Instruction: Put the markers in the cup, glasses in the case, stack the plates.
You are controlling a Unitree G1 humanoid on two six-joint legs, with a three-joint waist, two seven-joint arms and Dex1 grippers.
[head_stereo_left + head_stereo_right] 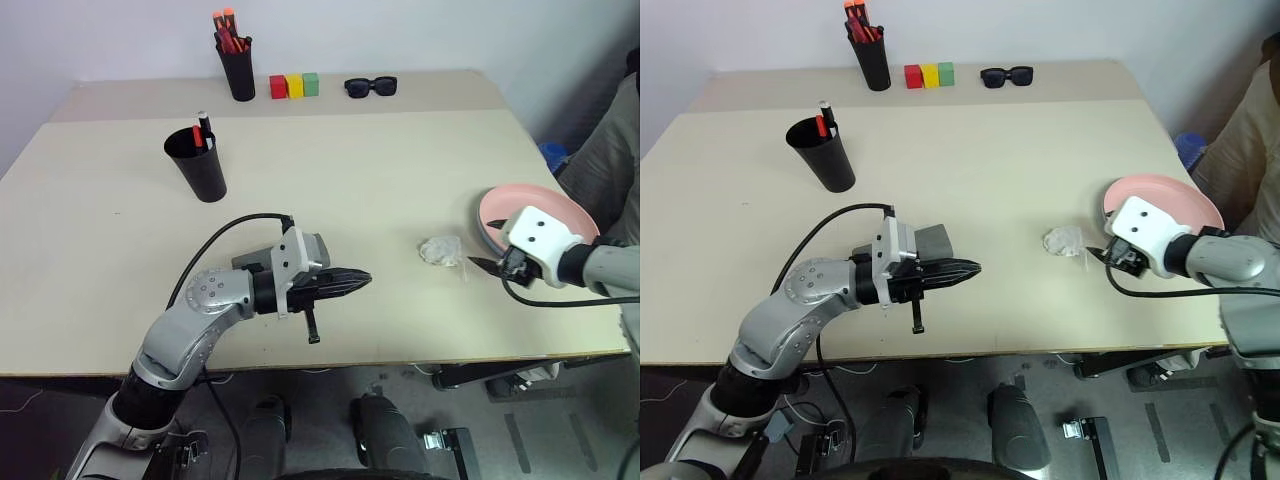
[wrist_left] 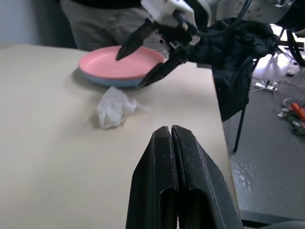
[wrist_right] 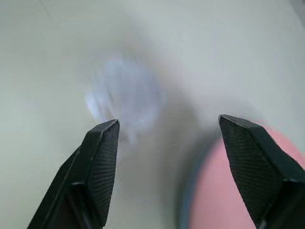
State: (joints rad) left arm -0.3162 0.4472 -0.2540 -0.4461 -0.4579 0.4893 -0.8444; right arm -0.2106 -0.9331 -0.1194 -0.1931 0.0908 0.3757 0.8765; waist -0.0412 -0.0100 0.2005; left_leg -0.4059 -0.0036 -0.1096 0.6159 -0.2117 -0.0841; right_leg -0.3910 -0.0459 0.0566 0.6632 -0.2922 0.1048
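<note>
Your right gripper (image 2: 143, 59) hangs over the right side of the table (image 1: 350, 170) with its two black fingers spread wide and nothing between them. It sits at the near-left edge of the plates: the pink plate (image 1: 540, 212) lies stacked on the light blue plate (image 2: 102, 80), whose rim peeks out beneath it at the near side. Just left of that gripper a small crumpled clear wrapper (image 1: 440, 250) lies on the tabletop, apart from the plates.

Your left gripper (image 1: 345, 283) is level over the near middle of the table, pointing right toward the wrapper and plates, fingers pressed together and holding nothing. The grey case (image 1: 932, 241) lies on the table right behind the left wrist, partly hidden by it; you cannot tell from here whether its lid is down or what is inside.

Further out, at the far left, the tapered black cup (image 1: 198, 165) stands upright with the markers (image 1: 201, 131) standing in it, a red end and a black cap showing above the rim.

Along the far edge: a straight black pen holder (image 1: 238, 70) with orange-red capped pens, then three small blocks (image 1: 294, 85) in a row, red, yellow, green, then black sunglasses (image 1: 371, 87). A person in grey trousers (image 1: 610, 160) is at the right edge, beyond the plates.
</note>
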